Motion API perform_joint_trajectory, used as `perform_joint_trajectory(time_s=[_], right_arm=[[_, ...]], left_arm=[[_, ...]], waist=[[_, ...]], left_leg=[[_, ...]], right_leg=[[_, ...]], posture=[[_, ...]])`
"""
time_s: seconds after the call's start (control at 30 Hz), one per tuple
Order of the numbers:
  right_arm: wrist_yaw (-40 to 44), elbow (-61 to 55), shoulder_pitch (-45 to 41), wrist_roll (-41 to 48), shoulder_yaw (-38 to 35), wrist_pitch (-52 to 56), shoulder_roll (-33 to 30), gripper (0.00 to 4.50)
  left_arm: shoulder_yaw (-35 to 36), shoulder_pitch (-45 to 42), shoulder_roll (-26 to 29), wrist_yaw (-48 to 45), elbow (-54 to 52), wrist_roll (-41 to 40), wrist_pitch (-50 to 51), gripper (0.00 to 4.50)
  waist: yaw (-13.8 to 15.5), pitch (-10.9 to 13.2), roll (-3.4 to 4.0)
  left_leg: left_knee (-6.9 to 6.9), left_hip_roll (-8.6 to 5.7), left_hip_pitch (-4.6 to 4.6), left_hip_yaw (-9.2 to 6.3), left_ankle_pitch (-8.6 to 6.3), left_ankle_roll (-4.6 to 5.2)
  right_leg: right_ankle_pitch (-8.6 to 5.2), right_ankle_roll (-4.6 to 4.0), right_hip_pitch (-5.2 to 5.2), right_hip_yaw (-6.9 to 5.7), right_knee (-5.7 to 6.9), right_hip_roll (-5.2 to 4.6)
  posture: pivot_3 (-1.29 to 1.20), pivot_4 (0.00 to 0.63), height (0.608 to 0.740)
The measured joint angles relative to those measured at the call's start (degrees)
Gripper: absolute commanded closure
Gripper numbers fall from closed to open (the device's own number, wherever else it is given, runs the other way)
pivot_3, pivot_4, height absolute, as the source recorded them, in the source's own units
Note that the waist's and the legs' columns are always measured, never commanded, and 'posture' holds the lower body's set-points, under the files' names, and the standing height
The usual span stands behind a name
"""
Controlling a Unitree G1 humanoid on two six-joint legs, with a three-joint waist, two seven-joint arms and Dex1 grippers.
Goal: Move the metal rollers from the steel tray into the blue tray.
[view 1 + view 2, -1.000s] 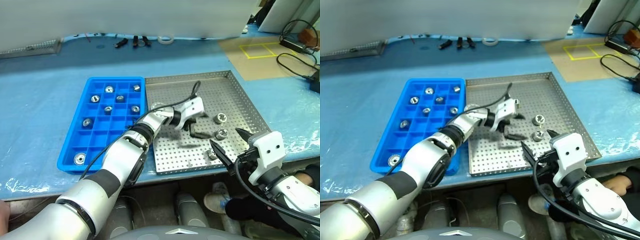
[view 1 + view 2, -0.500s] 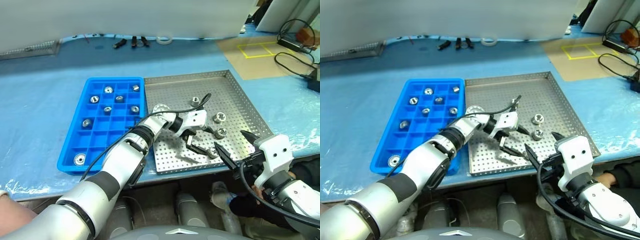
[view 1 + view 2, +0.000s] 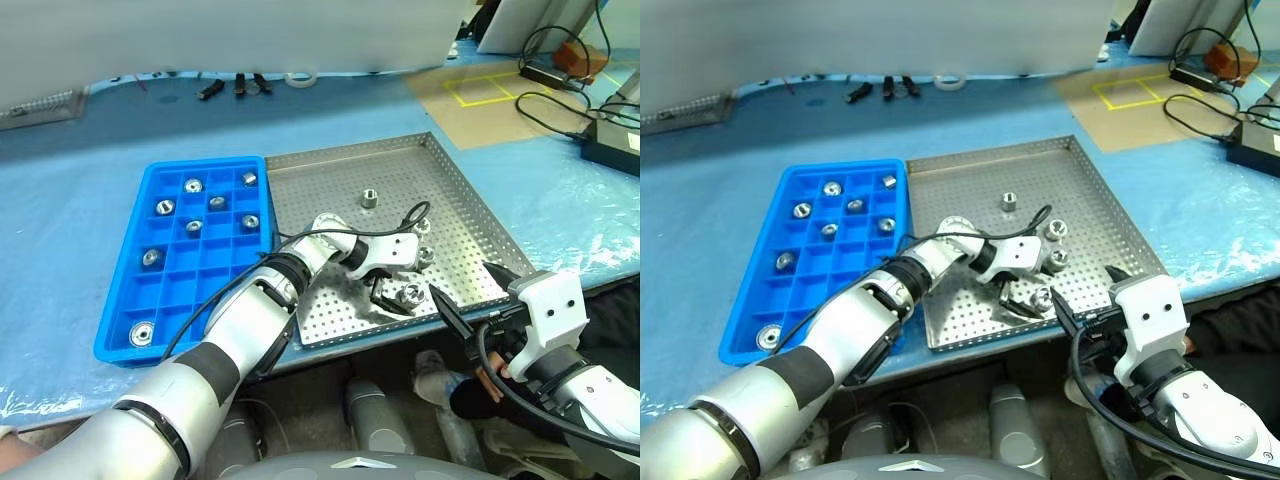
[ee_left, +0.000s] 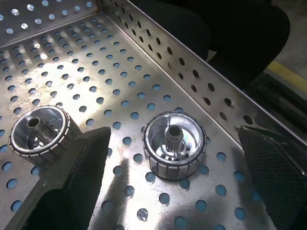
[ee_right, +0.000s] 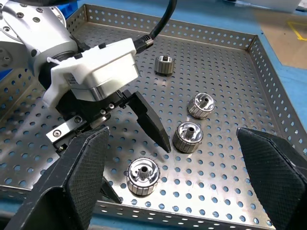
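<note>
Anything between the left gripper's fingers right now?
One metal roller stands on the steel tray between the open left gripper's fingers, untouched, seen in the left wrist view.

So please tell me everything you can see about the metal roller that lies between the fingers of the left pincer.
The roller is a short, shiny silver ring with a ribbed side and a splined centre post. It stands on its flat end on the steel tray, near the rim. The left pincer is open around it, with neither finger touching it.

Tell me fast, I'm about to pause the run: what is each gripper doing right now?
Left gripper: open, empty, fingers straddling a metal roller in the steel tray.
Right gripper: open, empty, near the steel tray's front edge.
</note>
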Motion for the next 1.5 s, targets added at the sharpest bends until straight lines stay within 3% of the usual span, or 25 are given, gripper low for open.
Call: perform_joint_trajectory(time_s=[0.43, 0.53, 0.6, 0.63, 0.73, 0.87, 1.23, 1.5], right_arm=[[-3.2, 0.0, -0.4, 0.1, 2.9, -2.2, -2.0, 0.0], [-3.7, 0.0, 0.2, -0.1, 3.3, -2.6, -2.2, 0.0], [-4.1, 0.0, 0.2, -0.2, 3.8, -2.8, -2.3, 0.0], [-4.1, 0.0, 0.1, -0.2, 4.0, -2.8, -2.3, 0.0], [-4.4, 0.0, -0.4, -0.2, 4.1, -2.8, -2.3, 0.0], [-4.4, 0.0, -0.7, -0.1, 4.1, -2.7, -2.3, 0.0], [-3.3, 0.0, -3.1, 0.2, 4.1, -0.5, -1.8, 0.0], [3.5, 0.0, -6.5, 4.4, 0.3, 2.1, -1.3, 0.0]], left_arm=[[-3.2, 0.3, 0.0, 7.7, 1.2, 2.8, -0.7, 0.04], [-3.3, 0.3, 0.0, 7.2, 1.2, 2.8, -0.8, 0.59], [-3.4, 0.3, 0.0, 6.6, 1.2, 2.8, -1.1, 1.19], [-3.4, 0.3, 0.0, 6.8, 1.2, 2.8, -1.2, 1.19], [-3.5, 0.3, 0.0, 6.2, 1.2, 2.9, -1.2, 1.81], [-4.0, 0.4, 0.0, 5.2, 1.2, 2.9, -1.2, 2.81], [-4.1, 0.3, 0.0, 6.3, 1.2, 2.8, -1.3, 2.8], [0.3, -0.2, 0.0, 2.4, -0.2, -2.0, -1.0, 2.8]], waist=[[-2.8, 0.0, -0.01], [-3.0, 0.0, -0.01], [-3.1, 0.0, -0.01], [-3.3, 0.0, -0.01], [-3.8, 0.0, -0.01], [-4.3, 0.0, -0.01], [-5.8, 0.0, -0.01], [-5.5, 0.0, -0.01]], left_leg=[[0.34, -0.58, -0.08, -0.04, -0.34, 0.55], [0.51, -0.57, -0.12, -0.04, -0.45, 0.68], [0.55, -0.58, -0.13, -0.04, -0.47, 0.69], [0.62, -0.58, -0.15, -0.05, -0.48, 0.71], [0.73, -0.62, -0.19, -0.07, -0.52, 0.76], [0.91, -0.87, -0.25, -0.11, -0.65, 0.98], [1.02, -1.61, -0.27, -0.14, -1.0, 1.57], [1.03, -1.55, -0.45, -0.2, -0.92, 1.78]], right_leg=[[-0.16, 0.52, 0.3, -0.06, -0.07, -0.81], [-0.17, 0.53, 0.39, -0.08, -0.13, -0.84], [-0.17, 0.54, 0.41, -0.1, -0.14, -0.85], [-0.17, 0.54, 0.42, -0.1, -0.13, -0.86], [-0.17, 0.55, 0.47, -0.13, -0.13, -0.93], [-0.19, 0.58, 0.57, -0.16, -0.14, -1.18], [-0.26, 0.79, 1.02, -0.36, -0.63, -1.95], [-0.26, 0.8, 0.98, -0.68, -0.64, -2.02]], posture=[[-0.78, 0.15, 0.74], [-0.77, 0.15, 0.74], [-0.77, 0.15, 0.74], [-0.77, 0.15, 0.74], [-0.76, 0.15, 0.74], [-0.76, 0.15, 0.74], [-0.72, 0.15, 0.74], [-0.6, 0.15, 0.74]])
